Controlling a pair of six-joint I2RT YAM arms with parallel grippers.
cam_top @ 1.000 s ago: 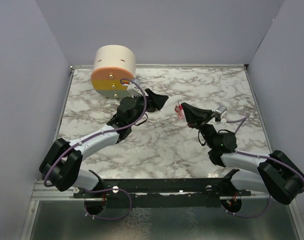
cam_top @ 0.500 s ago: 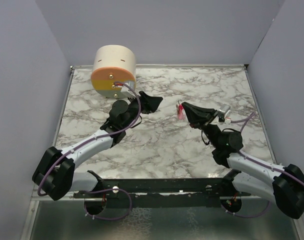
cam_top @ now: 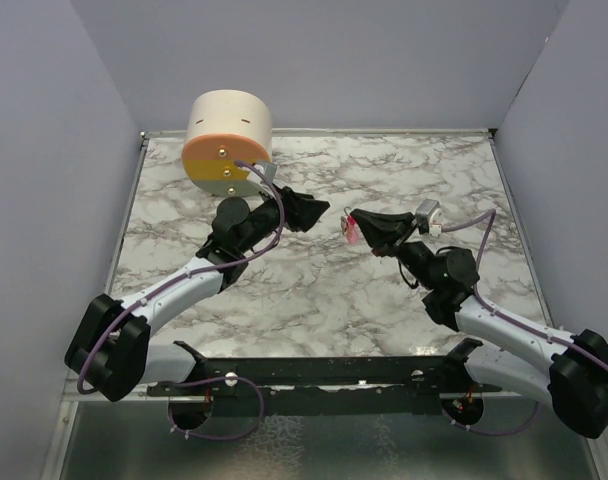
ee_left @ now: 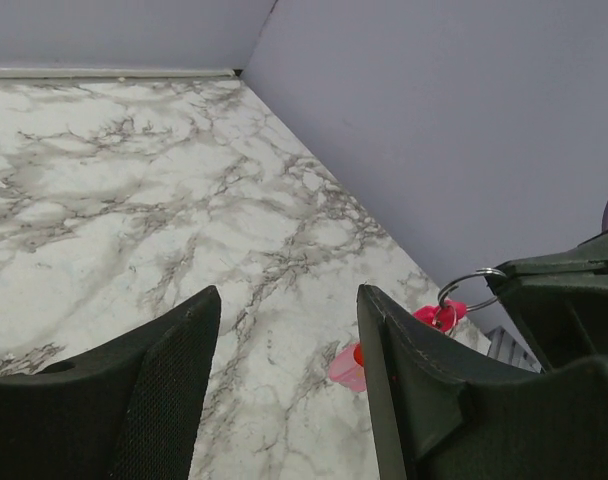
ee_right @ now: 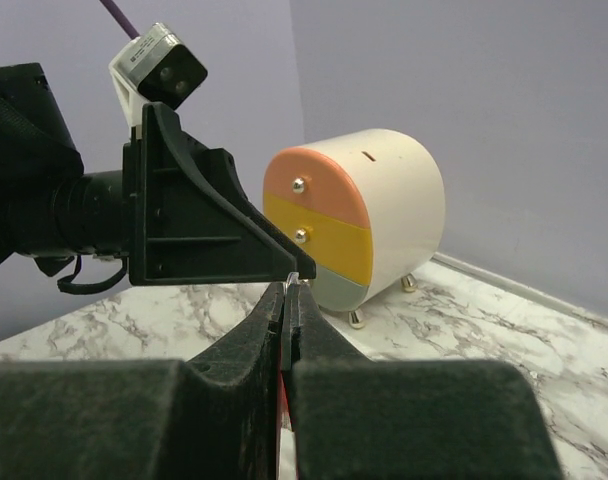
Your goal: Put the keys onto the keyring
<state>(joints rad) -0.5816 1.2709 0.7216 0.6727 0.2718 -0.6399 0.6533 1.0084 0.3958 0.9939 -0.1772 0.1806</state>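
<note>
Over the middle of the worktop [cam_top: 314, 300], a little toward its right edge, the right pincer [cam_top: 356, 220] holds the keyring [cam_top: 352, 232] clear of the marble. In the right wrist view its two fingers are pressed flat together, with only a sliver of red and a glint of metal between them, so it is clamped tight on the keyring. In the left wrist view the keyring's thin metal loop juts out past the dark fingertips and bright pink hangs just under it. The left pincer [cam_top: 309, 210] faces it from the side of the left edge, near but not touching. Its fingers are spread wide with nothing between them, and bare marble shows through the gap. At the inner edge of one left finger a tiny red piece, the keys [ee_left: 358, 354], peeps out just beside a pale pink end. The finger hides the rest, so I cannot tell whether it hangs from the loop or sits apart from it. At the far left corner of the worktop stands a round cream drawer unit [cam_top: 229, 140] on small feet, its fronts orange, yellow and pale green, with small round knobs on all three.
</note>
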